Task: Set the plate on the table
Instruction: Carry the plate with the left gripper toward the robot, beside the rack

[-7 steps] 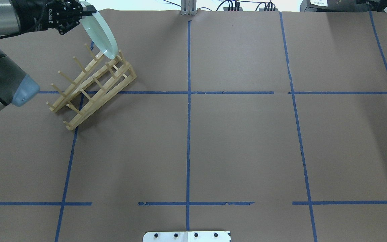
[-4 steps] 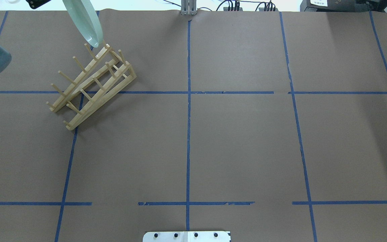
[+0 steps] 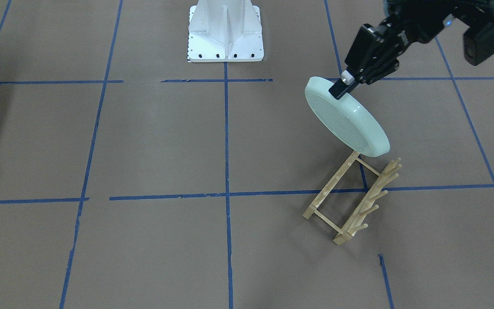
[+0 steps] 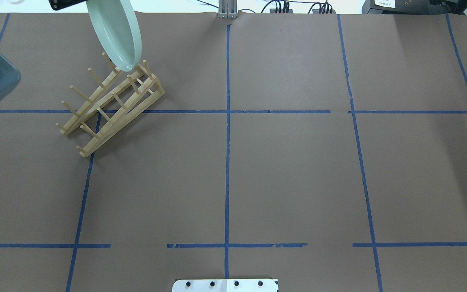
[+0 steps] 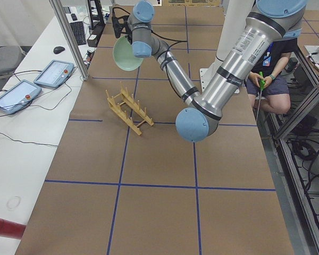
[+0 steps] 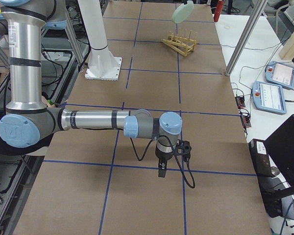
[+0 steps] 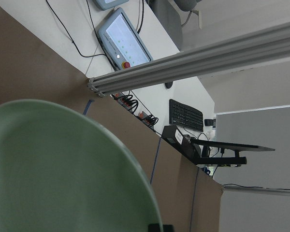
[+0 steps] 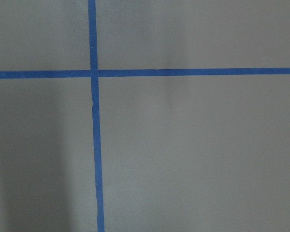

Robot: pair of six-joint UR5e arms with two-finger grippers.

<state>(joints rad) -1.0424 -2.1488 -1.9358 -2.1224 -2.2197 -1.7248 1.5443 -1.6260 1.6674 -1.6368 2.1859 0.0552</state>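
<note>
Left fingers [image 3: 341, 89] are clamped on the upper rim of the plate [image 3: 345, 118]. It hangs tilted in the air toward the far left corner of the bench [image 3: 144, 141], its lower rim above the end of the wooden rack [image 3: 352, 199] nearest the far edge. Right fingers [image 6: 160, 171] point down toward the bench's right edge; I cannot tell whether they are apart or together.

plate [image 3: 345, 120]: 1 | wooden rack [image 3: 352, 201]: 1 | table [image 3: 152, 141]: 1 | robot arms [image 5: 228, 79] [image 6: 93, 120]: 2 | tablets [image 5: 54, 73] [image 5: 15, 95]: 2
</note>
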